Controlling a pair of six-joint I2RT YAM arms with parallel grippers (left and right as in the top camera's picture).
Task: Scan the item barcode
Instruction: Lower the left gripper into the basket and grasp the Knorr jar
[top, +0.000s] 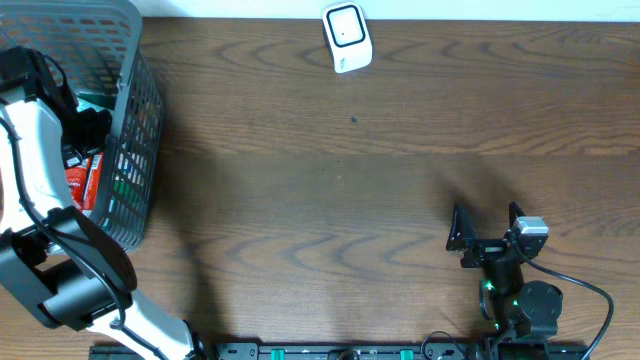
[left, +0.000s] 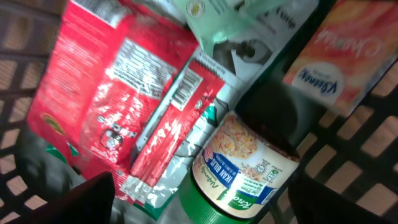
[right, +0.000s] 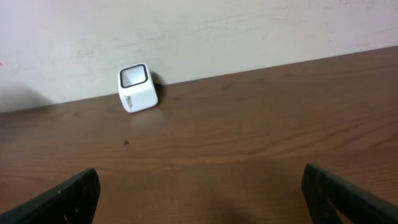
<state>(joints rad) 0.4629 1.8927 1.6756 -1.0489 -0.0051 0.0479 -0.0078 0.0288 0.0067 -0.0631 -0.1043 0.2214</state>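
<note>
- Overhead: The left arm (top: 40, 150) reaches down into a grey basket (top: 135, 110) at the far left of the desk (top: 320, 170). The right claw (top: 487, 225) rests near the front edge, jaws spread and empty. The white scanner (top: 347, 38) stands well ahead of the right claw and off to its left, at the back edge.
- Left wrist: The left claw (left: 211, 199) hangs over the groceries in the basket, its dark fingers (left: 93, 193) wide apart and gripping nothing. A red packet (left: 118, 93) lies below and to the left of the claw, with a barcode (left: 182, 93) facing up on the narrow red-and-white strip along its edge. A green-lidded jar (left: 249, 168) lies directly under the jaws. An orange tissue box (left: 345, 50) and a pale green pouch (left: 249, 31) lie beyond it.
- Right wrist: The scanner sits well ahead of the open right claw and left of its centre line, against the wall, window tilted upward. Bare desk lies between them.
- The step in hand looks like the pick, with no item lifted yet. Next, the left claw likely has to settle on one item and close on it without covering the code. It then has to carry the item across to the scanner's window.
</note>
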